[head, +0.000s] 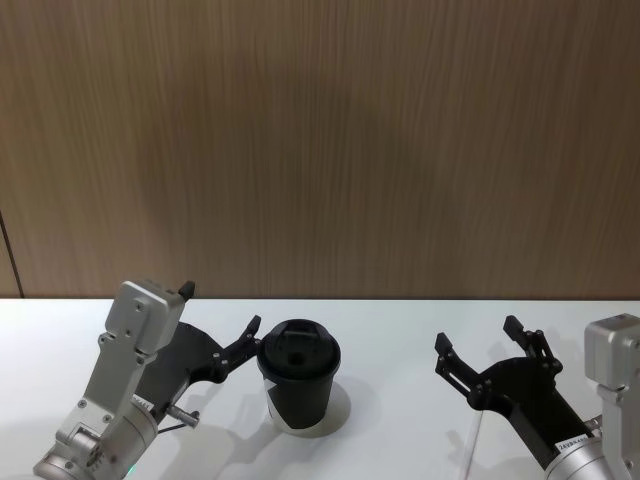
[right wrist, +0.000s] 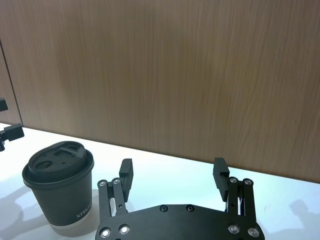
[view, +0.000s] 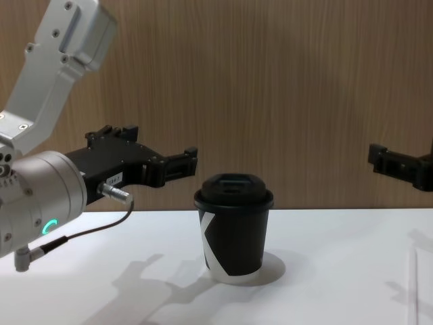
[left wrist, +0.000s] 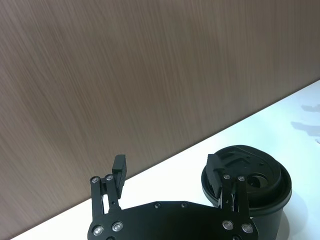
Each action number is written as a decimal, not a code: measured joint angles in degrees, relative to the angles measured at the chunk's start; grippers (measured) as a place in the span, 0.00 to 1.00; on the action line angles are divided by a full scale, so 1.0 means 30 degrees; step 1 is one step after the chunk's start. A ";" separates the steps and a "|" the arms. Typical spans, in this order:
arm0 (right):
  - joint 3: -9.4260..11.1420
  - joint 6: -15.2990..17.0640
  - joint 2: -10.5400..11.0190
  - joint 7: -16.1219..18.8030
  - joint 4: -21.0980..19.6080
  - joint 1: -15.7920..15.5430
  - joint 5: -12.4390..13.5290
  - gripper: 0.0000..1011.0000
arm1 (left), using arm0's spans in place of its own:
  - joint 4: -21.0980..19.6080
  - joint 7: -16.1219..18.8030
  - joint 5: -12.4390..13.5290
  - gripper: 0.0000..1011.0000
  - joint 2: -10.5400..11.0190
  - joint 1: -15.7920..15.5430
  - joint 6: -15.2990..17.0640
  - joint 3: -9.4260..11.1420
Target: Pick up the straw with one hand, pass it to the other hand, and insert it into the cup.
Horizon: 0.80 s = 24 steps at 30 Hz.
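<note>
Both grippers hover open and empty above the white table (head: pixel 400 320).
The left gripper (head: pixel 220 307), lower left, angles upward with one fingertip just beside the upright cup (head: pixel 300 380) at bottom centre. The right gripper (head: pixel 478 336), lower right, is spread wide. The straw (view: pixel 413 288) lies faintly at the far lower right.

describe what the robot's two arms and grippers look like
Both the left gripper and right gripper are flat black plates with silver screws and two jointed black fingers. They are mounted on silver cylindrical wrists with blocky silver-grey arm links. The left wrist carries a green ring light and a thin dark cable on a metal plug.
</note>
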 joint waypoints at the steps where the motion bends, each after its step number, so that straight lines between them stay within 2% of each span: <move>1: -0.0001 0.0000 0.0000 0.0000 0.0001 0.0000 0.0000 0.99 | 0.0001 0.0000 0.0001 0.99 -0.0001 -0.0001 0.0000 0.0001; 24: -0.0001 0.0000 0.0001 0.0000 0.0001 0.0000 0.0000 0.99 | 0.0001 0.0000 0.0001 0.99 0.0001 0.0000 0.0000 0.0001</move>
